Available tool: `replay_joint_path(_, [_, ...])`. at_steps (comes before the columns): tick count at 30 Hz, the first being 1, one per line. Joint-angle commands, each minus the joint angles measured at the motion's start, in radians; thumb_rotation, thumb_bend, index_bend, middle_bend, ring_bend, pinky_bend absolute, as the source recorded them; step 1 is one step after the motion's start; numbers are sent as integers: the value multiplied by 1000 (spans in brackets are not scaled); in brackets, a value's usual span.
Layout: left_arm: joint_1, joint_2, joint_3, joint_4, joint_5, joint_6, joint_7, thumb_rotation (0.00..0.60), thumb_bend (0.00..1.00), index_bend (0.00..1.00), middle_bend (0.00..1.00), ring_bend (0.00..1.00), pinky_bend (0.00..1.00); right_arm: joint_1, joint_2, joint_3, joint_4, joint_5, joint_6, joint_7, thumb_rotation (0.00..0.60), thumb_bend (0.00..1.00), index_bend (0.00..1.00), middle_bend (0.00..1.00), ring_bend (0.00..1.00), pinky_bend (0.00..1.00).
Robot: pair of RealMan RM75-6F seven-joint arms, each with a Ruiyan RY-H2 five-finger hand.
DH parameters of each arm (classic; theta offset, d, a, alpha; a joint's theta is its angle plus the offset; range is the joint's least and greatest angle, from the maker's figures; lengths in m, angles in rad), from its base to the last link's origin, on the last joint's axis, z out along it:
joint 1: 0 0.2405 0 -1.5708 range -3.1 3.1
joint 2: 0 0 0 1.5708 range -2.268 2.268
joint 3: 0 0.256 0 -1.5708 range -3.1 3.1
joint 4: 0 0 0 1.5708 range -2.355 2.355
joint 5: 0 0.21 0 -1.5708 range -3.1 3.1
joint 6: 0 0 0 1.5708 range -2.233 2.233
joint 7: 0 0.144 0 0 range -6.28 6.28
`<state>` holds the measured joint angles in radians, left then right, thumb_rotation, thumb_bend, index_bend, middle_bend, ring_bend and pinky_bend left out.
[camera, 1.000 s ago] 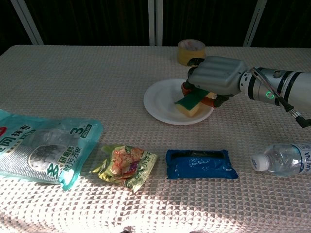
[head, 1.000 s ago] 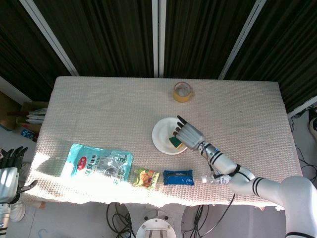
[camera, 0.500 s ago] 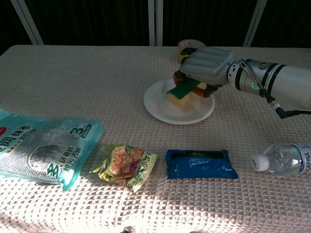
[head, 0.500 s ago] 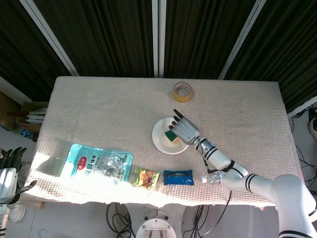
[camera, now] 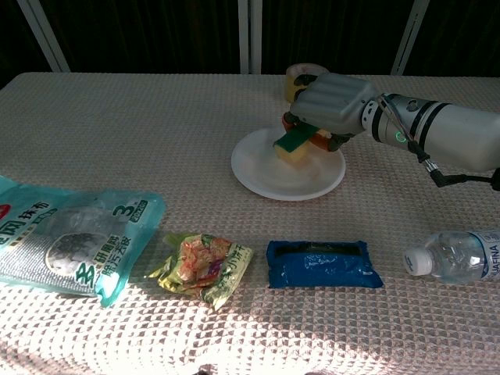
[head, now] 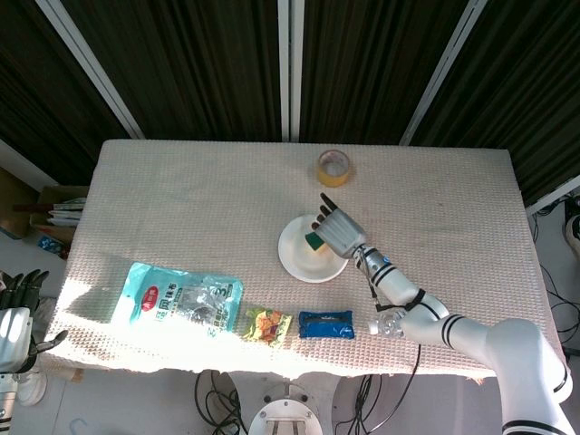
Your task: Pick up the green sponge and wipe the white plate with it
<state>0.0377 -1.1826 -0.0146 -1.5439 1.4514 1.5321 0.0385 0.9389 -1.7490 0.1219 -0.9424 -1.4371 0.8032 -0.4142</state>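
The white plate (camera: pixel 269 173) (head: pixel 299 258) lies near the table's middle. My right hand (camera: pixel 334 104) (head: pixel 337 228) grips the green sponge (camera: pixel 293 144) (head: pixel 313 240), which has a yellow underside, and holds it down on the far part of the plate. The hand covers most of the sponge from above. My left hand (head: pixel 16 313) shows only in the head view, off the table's left edge, holding nothing, with its fingers slightly apart.
A tape roll (camera: pixel 301 76) stands just behind the plate. A blue packet (camera: pixel 322 264), a yellow snack bag (camera: pixel 201 268) and a teal pouch (camera: pixel 66 244) lie along the front. A water bottle (camera: pixel 457 255) lies at front right.
My right hand has slid the sponge across the plate from its near right part toward its far side, closer to the tape roll. The left hand stays put.
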Motion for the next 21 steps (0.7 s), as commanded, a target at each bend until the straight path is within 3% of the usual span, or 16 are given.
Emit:
replay_joint_path(1, [0,-3,-1,7,-1,-2,-5,600,24,97,65,61,162,-18,28,-14,-64,-17,38,32,600,528,640,396,210,0])
replay_joint_path(5, [-2,-9,-1,20,-3,-9,-16,600,23,97,65,61,162,-49,103,-56,-177,-54,68,47,600,527,639,404,217,0])
replay_joint_path(9, [-5,-14,-2,21,-2,-11,-18,600,24,97,65,61,162,-64,140,-79,-225,-43,46,14,600,528,639,407,224,0])
replay_joint_path(17, [4,-13,1,18,-5,-2,-17,600,24,97,65,61,162,-41,89,-54,-130,22,-18,-81,600,531,639,407,228,0])
replay_joint_path(21, [6,-11,-1,20,-10,-3,-19,600,24,97,65,60,162,-28,53,-25,-78,28,7,-88,600,531,639,407,228,0])
